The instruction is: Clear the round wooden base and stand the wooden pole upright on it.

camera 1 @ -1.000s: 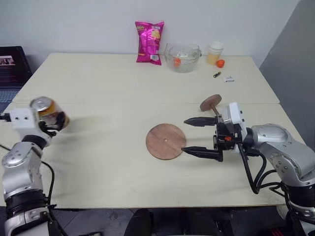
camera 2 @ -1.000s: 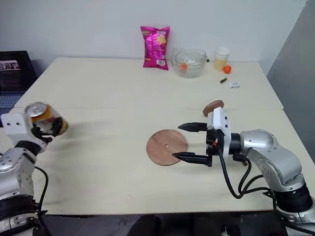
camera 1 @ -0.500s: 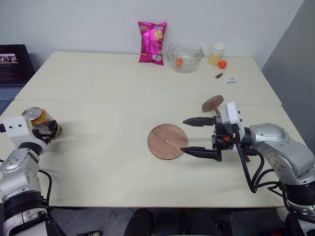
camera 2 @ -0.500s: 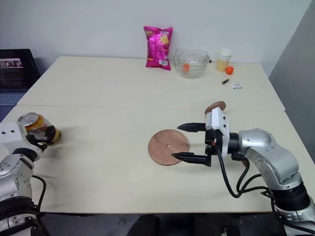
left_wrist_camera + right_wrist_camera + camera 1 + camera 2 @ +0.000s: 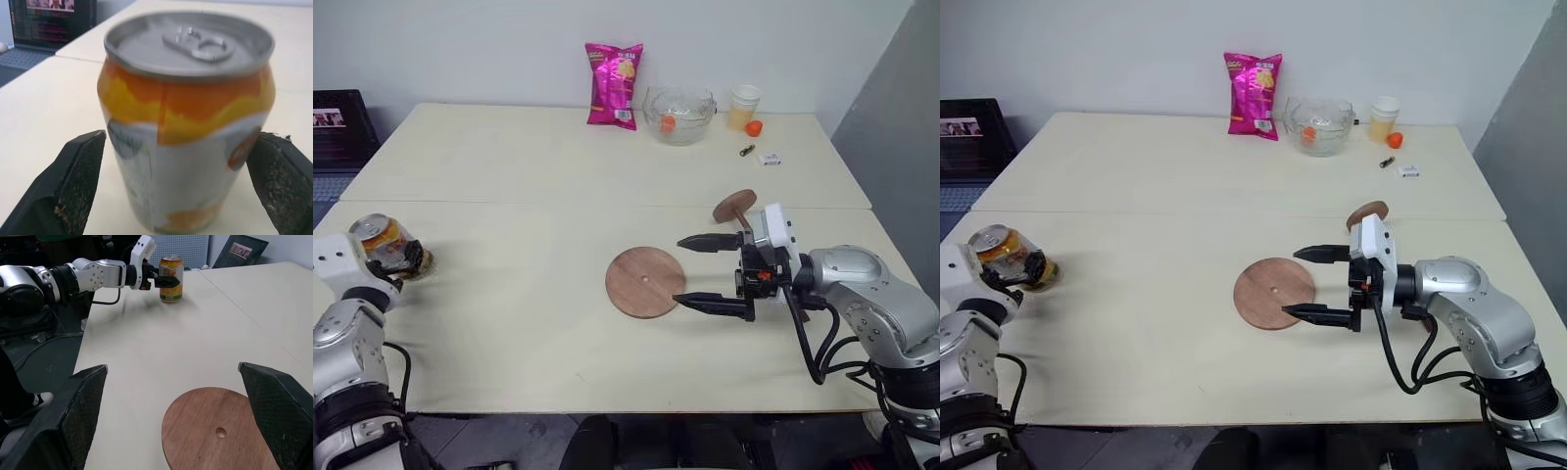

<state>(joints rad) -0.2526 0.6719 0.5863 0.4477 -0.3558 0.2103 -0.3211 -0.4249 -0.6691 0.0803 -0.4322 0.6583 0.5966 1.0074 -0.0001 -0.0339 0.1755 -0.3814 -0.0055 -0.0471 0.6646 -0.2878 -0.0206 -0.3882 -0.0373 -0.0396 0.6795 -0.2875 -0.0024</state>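
My left gripper (image 5: 399, 257) clasps an orange drink can (image 5: 384, 243) at the counter's (image 5: 509, 176) nine o'clock edge, its base on the surface. My right gripper (image 5: 690, 271) is spread wide and empty, just beside the bare round wooden base (image 5: 644, 281). The wooden pole (image 5: 736, 208) lies behind that gripper. At twelve o'clock, a glass bowl (image 5: 677, 113) holds something small and orange.

My head cameras look forward and down across the bench (image 5: 509, 166). My left wrist camera sits close behind the can (image 5: 188, 122). My right wrist camera faces that can across the bench.
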